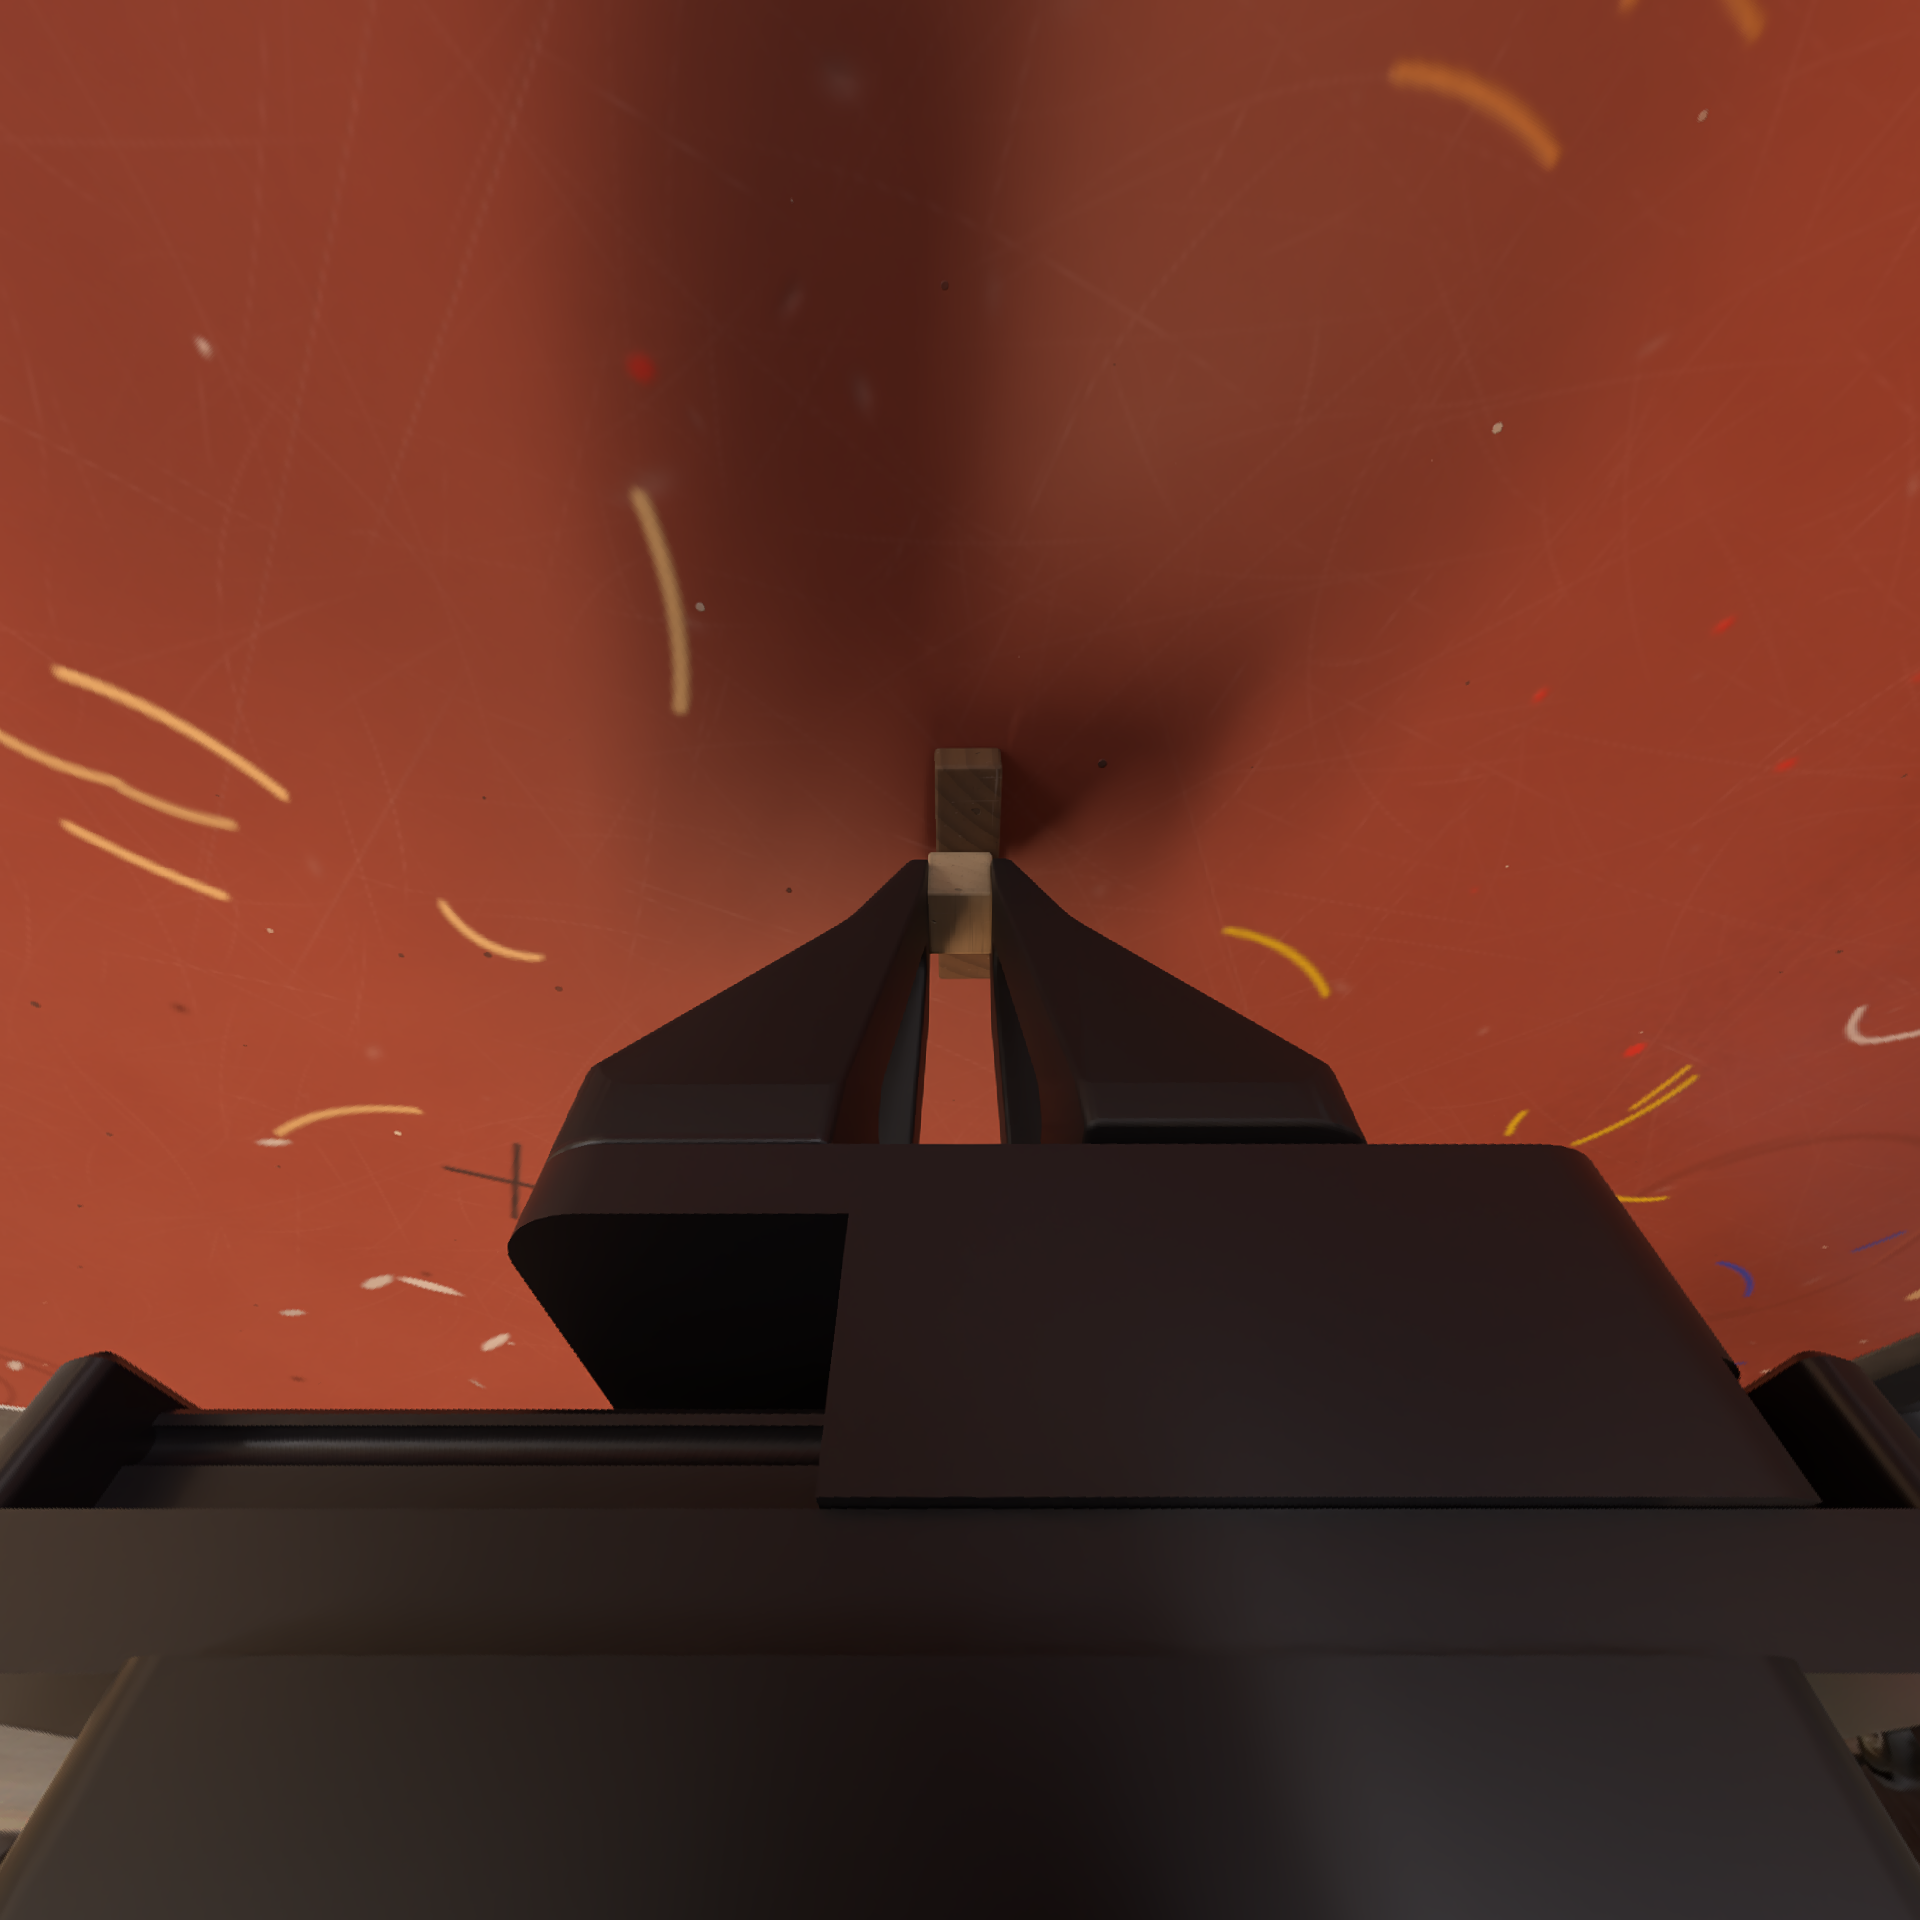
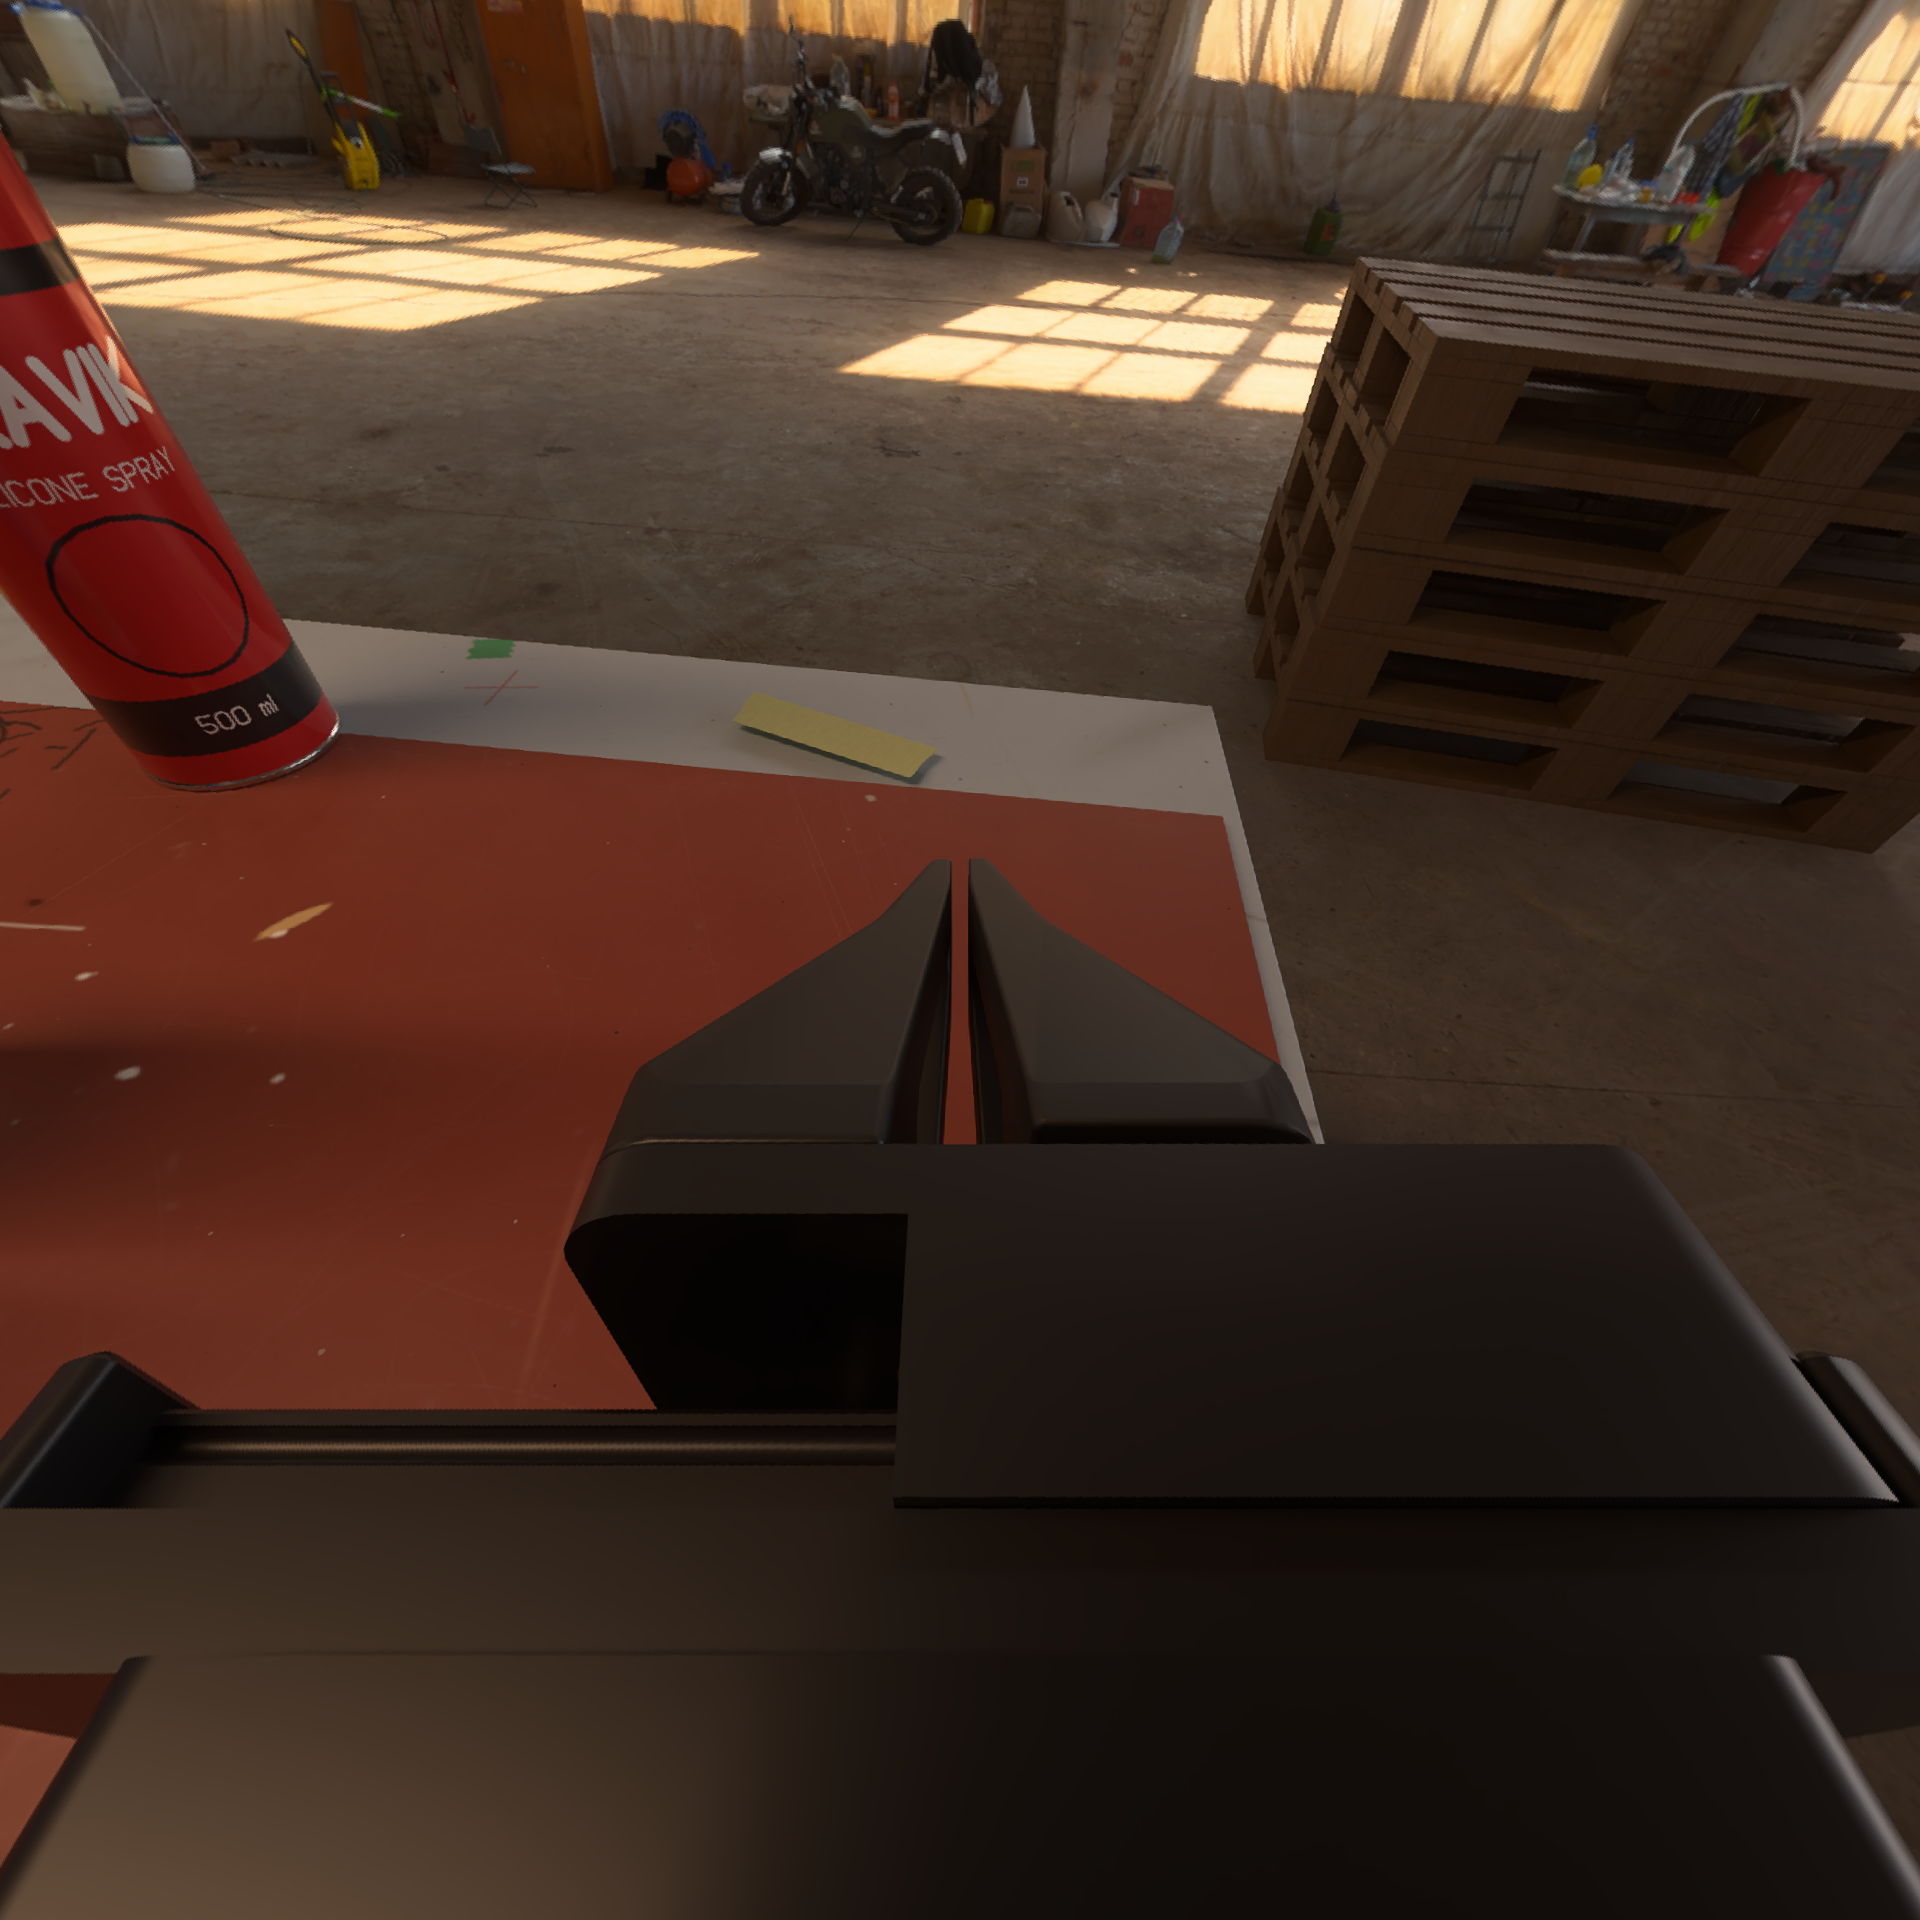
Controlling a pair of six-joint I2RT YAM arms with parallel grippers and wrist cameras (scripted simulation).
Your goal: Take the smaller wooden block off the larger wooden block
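In the left wrist view my left gripper [image 1: 960,883] points down at the red mat [image 1: 416,520] and is shut on the smaller wooden block [image 1: 959,914], a pale block pinched between the black fingertips. The larger wooden block [image 1: 967,798] shows just beyond the tips, darker, resting on the mat. I cannot tell whether the two blocks still touch. In the right wrist view my right gripper [image 2: 960,873] is shut and empty, hovering over the mat's right part [image 2: 520,1039]. Neither block shows in that view.
A red spray can [image 2: 156,561] stands at the mat's far left. A yellow flat pad [image 2: 836,736] lies on the white table strip [image 2: 1039,748] beyond the mat. The table edge runs along the right; stacked wooden pallets [image 2: 1590,551] stand on the floor beyond.
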